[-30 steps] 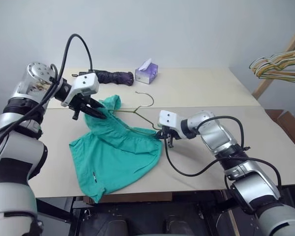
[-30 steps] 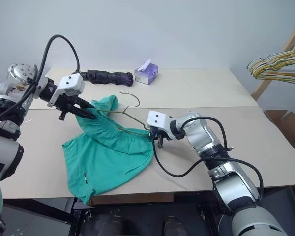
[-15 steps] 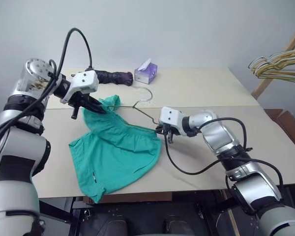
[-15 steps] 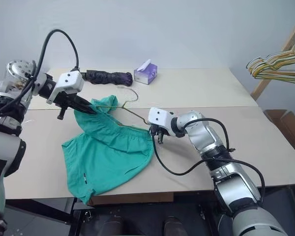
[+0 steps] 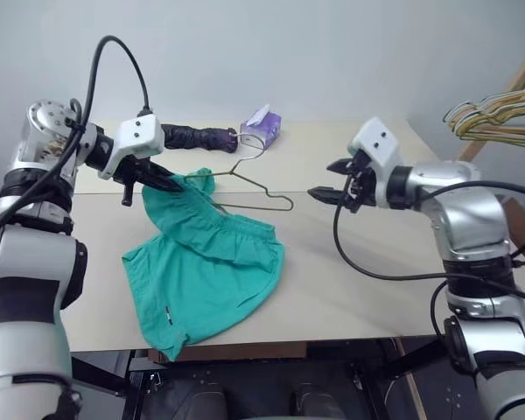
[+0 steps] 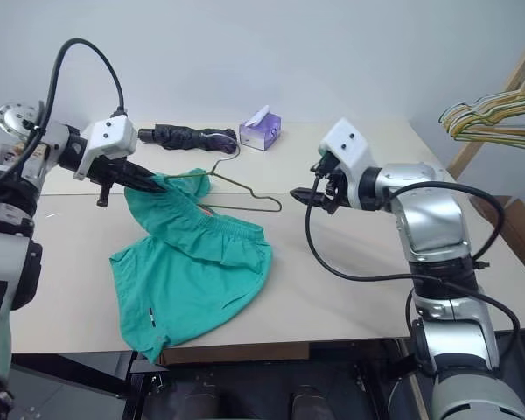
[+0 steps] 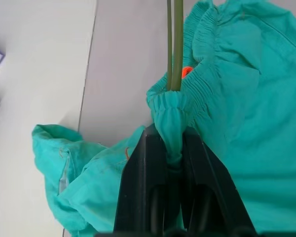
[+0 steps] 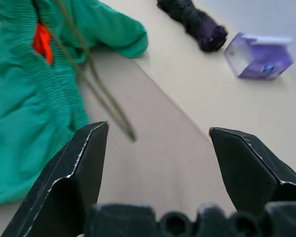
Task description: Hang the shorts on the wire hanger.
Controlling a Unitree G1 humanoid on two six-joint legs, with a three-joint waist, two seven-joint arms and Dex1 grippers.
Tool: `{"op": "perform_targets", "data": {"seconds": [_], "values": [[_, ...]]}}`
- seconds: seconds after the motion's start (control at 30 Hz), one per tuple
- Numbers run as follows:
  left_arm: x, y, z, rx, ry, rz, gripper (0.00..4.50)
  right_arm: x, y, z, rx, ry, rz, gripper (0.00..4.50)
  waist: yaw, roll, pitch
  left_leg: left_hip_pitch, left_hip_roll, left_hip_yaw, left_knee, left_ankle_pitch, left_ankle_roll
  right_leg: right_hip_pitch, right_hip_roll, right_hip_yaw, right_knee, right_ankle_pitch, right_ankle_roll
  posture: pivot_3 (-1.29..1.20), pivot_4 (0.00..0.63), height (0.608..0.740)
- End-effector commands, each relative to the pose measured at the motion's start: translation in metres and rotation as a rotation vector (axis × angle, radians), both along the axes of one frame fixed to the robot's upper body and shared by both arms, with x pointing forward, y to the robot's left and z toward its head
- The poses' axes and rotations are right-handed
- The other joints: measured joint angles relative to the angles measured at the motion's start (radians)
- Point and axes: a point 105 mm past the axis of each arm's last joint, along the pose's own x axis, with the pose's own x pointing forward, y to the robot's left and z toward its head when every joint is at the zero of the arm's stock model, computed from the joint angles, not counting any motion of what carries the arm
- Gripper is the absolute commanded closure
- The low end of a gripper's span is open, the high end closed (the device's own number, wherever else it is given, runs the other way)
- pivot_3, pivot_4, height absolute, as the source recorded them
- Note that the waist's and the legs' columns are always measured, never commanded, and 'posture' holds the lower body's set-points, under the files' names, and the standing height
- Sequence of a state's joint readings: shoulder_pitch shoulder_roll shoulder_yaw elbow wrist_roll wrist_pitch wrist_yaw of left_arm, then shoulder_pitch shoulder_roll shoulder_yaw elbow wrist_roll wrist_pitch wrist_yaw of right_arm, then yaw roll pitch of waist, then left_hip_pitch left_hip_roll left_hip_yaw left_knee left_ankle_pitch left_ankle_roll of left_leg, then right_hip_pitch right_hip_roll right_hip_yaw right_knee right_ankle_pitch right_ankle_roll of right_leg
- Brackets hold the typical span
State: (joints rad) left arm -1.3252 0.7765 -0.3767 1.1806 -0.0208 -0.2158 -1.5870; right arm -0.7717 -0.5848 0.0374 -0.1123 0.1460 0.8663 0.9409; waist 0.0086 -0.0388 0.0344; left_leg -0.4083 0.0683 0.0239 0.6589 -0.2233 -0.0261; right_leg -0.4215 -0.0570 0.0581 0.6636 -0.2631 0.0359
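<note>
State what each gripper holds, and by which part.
Left gripper: shorts at the waistband, with the wire hanger. Right gripper: nothing, open.

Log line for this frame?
left gripper: shut on shorts waistband and hanger | right gripper: open, empty, off hanger | hanger: lifted, partly in shorts

The shorts [image 5: 206,267] lay on the table [image 5: 402,262] towards its front left, one waistband corner lifted at the left gripper [image 5: 177,183]; the hanger [image 5: 245,188] ran from that corner rightward above the table; the right gripper [image 5: 331,184] hung to the hanger's right, apart from it; behind, an umbrella [image 5: 197,136] lay left of a tissue box [image 5: 262,127]; a hanger bunch [image 5: 494,114] hung far right, beyond the table.
</note>
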Motion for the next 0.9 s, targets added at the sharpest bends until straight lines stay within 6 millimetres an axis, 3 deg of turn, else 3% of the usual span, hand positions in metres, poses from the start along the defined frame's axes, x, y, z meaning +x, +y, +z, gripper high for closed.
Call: {"op": "perform_targets", "data": {"seconds": [0.03,0.3,0.53,0.63,0.9], "values": [[0.001,-0.004,0.025,-0.055,-0.081,-0.013,4.46,-0.023,0.008,-0.032,0.076,0.183,0.04,0.64,0.0,0.0,0.0,0.0,0.0,0.0,0.0,0.0,0.0,0.0,0.0,0.0,0.0,0.0,0.0,0.04,0.0,0.74],[0.0,-0.006,0.028,-0.052,-0.091,-0.035,4.46,-0.015,0.041,-0.091,0.148,0.378,0.043,0.64,-0.019,0.0,0.0,0.001,0.0,0.0,0.0,0.0,0.0,0.0,0.0,0.0,0.001,0.0,0.0,0.06,0.0,0.74],[-0.001,-0.006,0.028,-0.06,-0.093,-0.038,4.46,-0.004,0.069,-0.109,0.191,0.413,0.058,0.64,-0.023,0.0,0.0,0.0,0.0,0.0,0.001,0.0,0.0,0.0,0.0,0.0,0.001,0.0,0.0,0.09,0.0,0.74],[-0.001,-0.005,0.028,-0.06,-0.093,-0.036,4.46,0.001,0.075,-0.104,0.249,0.406,0.053,1.12,-0.022,0.0,0.0,0.0,0.0,0.0,0.001,0.0,0.0,0.0,0.0,0.0,0.001,0.0,0.0,0.09,0.0,0.74],[-0.002,0.0,0.028,-0.067,-0.097,-0.021,4.46,0.009,0.072,-0.11,0.269,0.433,0.006,3.49,-0.02,0.0,0.0,0.0,0.0,-0.001,0.0,0.0,0.0,0.0,0.0,0.0,0.001,0.0,0.0,0.1,0.0,0.74]]}}
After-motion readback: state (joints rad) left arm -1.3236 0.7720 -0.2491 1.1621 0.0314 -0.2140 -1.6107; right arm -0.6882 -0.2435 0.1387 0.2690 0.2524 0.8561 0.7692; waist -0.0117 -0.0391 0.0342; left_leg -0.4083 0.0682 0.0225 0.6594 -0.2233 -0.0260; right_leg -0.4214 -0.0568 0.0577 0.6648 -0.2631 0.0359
